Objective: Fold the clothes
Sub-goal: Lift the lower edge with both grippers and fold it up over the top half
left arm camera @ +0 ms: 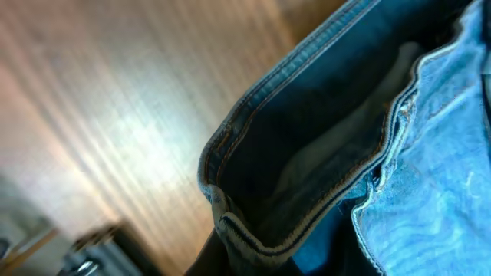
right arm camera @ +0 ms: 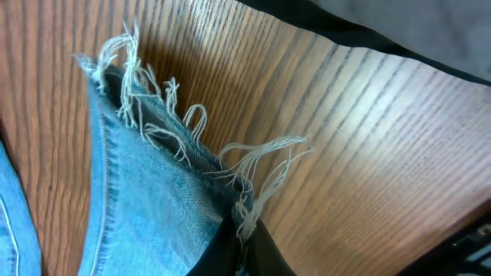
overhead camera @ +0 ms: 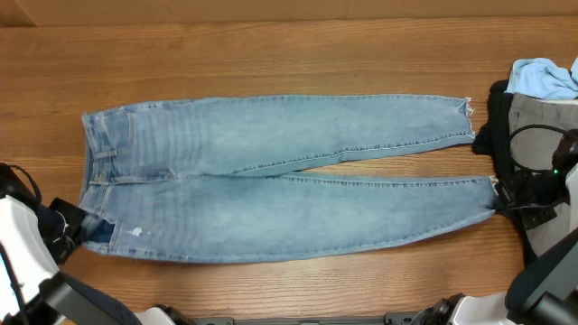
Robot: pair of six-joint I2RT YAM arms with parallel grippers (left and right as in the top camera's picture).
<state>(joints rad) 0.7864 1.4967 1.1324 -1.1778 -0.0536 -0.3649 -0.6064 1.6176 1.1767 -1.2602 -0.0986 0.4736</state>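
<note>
Faded light-blue denim jeans (overhead camera: 271, 181) lie flat across the table, waistband at the left, legs reaching right. My left gripper (overhead camera: 88, 230) is shut on the near waistband corner; the left wrist view shows the waistband (left arm camera: 322, 153) lifted open, with the dark inside showing above the jaws (left arm camera: 253, 257). My right gripper (overhead camera: 502, 197) is shut on the frayed hem of the near leg; the right wrist view shows the hem's loose threads (right arm camera: 192, 146) pinched between the fingers (right arm camera: 239, 245).
A pile of other garments sits at the right edge: a sky-blue one (overhead camera: 544, 79) on top, grey (overhead camera: 533, 126) and black (overhead camera: 498, 117) beneath. The far leg's frayed hem (overhead camera: 468, 110) lies near the pile. Black cloth (right arm camera: 430, 46) edges the right wrist view.
</note>
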